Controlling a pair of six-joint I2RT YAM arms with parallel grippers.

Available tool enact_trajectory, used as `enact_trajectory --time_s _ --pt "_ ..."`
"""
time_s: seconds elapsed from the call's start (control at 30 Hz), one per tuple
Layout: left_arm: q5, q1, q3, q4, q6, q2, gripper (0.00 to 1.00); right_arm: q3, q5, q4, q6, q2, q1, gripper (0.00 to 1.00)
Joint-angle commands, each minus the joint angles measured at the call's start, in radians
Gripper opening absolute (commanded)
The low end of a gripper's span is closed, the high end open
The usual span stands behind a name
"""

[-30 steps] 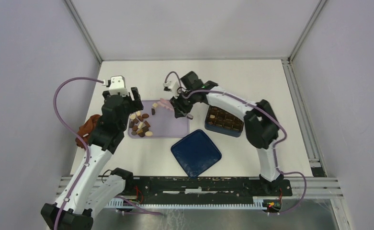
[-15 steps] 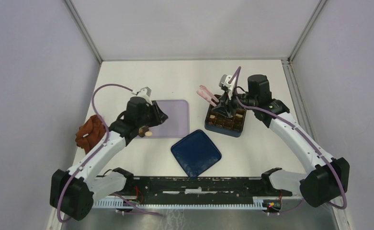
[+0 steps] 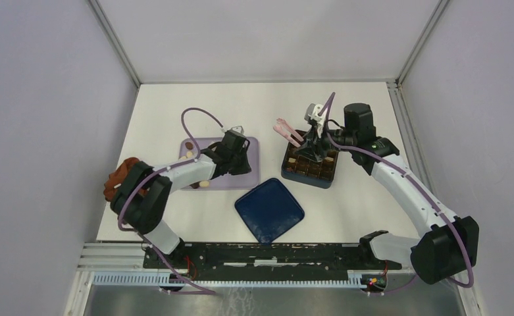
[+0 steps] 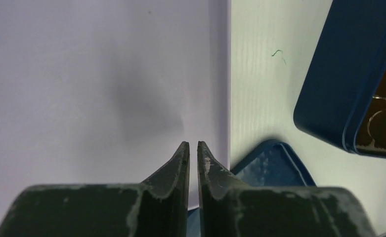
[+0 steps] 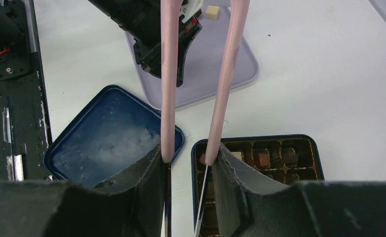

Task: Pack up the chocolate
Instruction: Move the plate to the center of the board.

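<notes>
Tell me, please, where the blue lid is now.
In the top view, the blue lid lies mid-table, just below the lavender tray and the chocolate box.

Closed left hand over lilac tray

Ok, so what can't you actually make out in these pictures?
Tips of the tongs: right wrist view, cut off at the top edge.
Most chocolates on the tray: top view, under the left arm.
Near cells of the box: right wrist view, behind the right gripper.
</notes>
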Motion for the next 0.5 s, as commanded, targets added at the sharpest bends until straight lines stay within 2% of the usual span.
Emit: enact_trajectory --time_s 0.0,0.47 --pt "-0.029 -0.032 0.088 0.039 -0.011 0.085 0.16 0.000 -0.033 0.030 -0.024 -0.033 -0.012 0.41" --pt "0.015 -0.121 0.167 0.075 -0.042 0.237 0.16 0.004 -0.048 0.016 -0.030 -0.031 -0.039 0.41"
